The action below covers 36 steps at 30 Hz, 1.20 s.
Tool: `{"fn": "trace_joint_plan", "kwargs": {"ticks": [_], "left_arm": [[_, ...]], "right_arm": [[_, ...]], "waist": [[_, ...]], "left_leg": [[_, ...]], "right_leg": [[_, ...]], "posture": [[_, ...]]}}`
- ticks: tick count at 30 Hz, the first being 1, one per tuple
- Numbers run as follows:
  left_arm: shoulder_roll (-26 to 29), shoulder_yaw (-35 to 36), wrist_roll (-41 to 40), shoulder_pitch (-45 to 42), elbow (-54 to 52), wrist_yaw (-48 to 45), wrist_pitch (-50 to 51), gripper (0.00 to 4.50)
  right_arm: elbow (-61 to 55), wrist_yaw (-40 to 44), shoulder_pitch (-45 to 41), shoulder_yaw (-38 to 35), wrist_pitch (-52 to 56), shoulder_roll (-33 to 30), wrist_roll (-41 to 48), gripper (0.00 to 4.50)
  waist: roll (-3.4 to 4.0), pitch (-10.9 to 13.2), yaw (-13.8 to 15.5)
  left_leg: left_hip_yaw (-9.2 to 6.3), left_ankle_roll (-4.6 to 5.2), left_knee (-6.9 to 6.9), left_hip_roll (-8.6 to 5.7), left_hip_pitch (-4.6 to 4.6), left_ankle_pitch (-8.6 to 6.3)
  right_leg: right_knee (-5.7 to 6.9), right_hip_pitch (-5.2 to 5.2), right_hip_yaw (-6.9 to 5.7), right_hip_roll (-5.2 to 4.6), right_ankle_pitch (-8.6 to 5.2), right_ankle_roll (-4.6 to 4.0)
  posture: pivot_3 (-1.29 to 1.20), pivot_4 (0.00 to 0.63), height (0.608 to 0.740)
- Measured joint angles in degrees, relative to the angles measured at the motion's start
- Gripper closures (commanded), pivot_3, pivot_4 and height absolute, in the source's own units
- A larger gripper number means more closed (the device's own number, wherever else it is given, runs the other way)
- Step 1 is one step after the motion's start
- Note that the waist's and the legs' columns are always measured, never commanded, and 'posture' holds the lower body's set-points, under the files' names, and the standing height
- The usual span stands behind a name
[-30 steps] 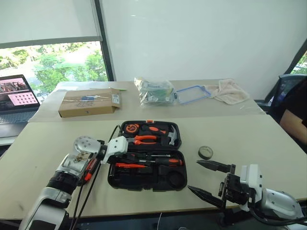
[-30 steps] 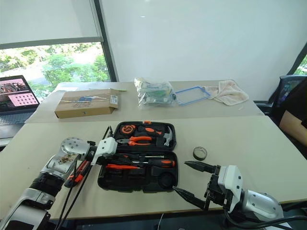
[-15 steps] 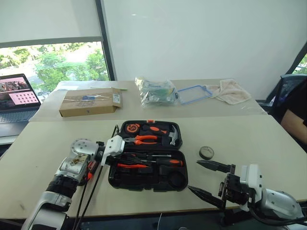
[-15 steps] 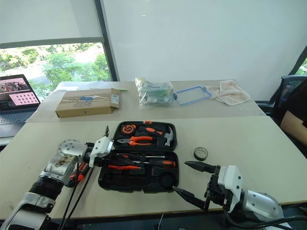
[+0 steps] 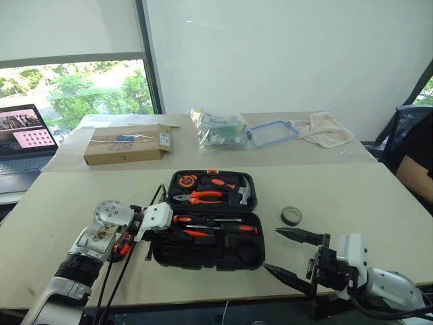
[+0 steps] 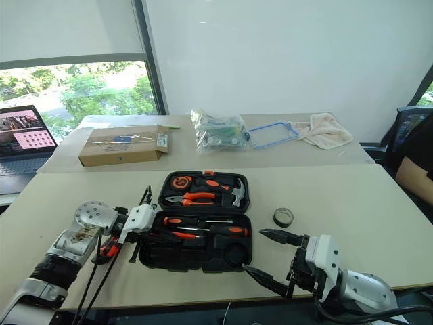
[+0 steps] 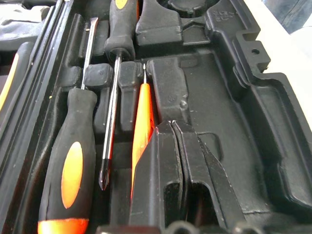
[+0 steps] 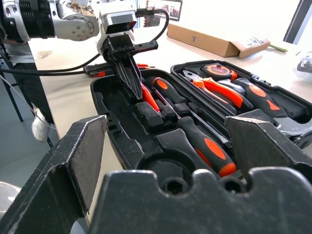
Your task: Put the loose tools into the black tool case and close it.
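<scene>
Resting beside the closed left gripper [image 7: 181, 146]: slim orange screwdriver [image 7: 142, 131]

**Open case at the middle, tape roll off to its side**

The tool case [image 5: 206, 220] lies open at the table's [image 5: 352, 196] centre. Pliers [image 5: 203, 197] and hammer [image 5: 243, 193] sit in its far half, two screwdrivers [image 5: 226, 228] and a slim screwdriver [image 7: 141, 129] in its near half. A tape roll [image 5: 290, 215] lies on the table at 3 o'clock from the case, apart from it. At 11 o'clock, on the far table, sits a cardboard box [image 5: 125, 144]; at 12 o'clock a plastic bag [image 5: 218, 128]; at 1 o'clock a cloth [image 5: 327, 128]. A laptop [image 5: 24, 139] stands at 10 o'clock.
</scene>
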Motion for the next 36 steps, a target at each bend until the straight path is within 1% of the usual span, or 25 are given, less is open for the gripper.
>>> {"fn": "trace_joint_plan", "kwargs": {"ticks": [10, 17, 20, 36], "left_arm": [[-1.10, 0.05, 0.21, -0.36, 0.79, 0.72, 0.12, 4.42], [-1.14, 1.12, -3.86, -0.35, 0.04, -0.36, 2.67, 4.42], [-1.13, 1.75, -4.21, -0.35, 0.04, -0.30, 2.96, 4.42], [-1.12, 0.96, -0.01, -0.68, 1.09, 3.12, 2.66, 4.42]], "right_arm": [[0.00, -0.01, 0.18, 0.04, 0.00, 0.00, 0.01, 0.00], [-0.01, 0.07, 0.58, 0.09, 0.00, 0.00, 0.02, 0.00], [-0.01, 0.10, 0.56, 0.22, 0.00, 0.00, 0.02, 0.00], [0.34, 0.05, -0.34, 1.15, 0.01, -0.07, 0.02, 0.00]], "waist": [[0.00, 0.00, 0.28], [0.00, 0.00, -0.11], [0.00, 0.00, -0.14], [0.00, 0.00, -0.09]], "left_leg": [[0.00, 0.00, 0.09, 0.00, 0.00, 0.00], [0.00, 0.00, 0.00, 0.01, -0.01, 0.00], [0.00, 0.00, -0.03, 0.01, -0.01, 0.00], [0.00, 0.00, -0.03, 0.01, 0.01, 0.00]], "right_leg": [[0.03, 0.03, 0.00, -0.01, 0.01, 0.01], [0.02, -0.04, 0.01, 0.02, 0.01, 0.01], [0.00, -0.04, 0.00, 0.02, 0.01, 0.01], [-0.01, -0.01, 0.00, 0.02, 0.01, 0.00]], "posture": [[0.00, 0.150, 0.740], [0.00, 0.150, 0.740], [0.00, 0.150, 0.740], [0.00, 0.150, 0.740]]}}
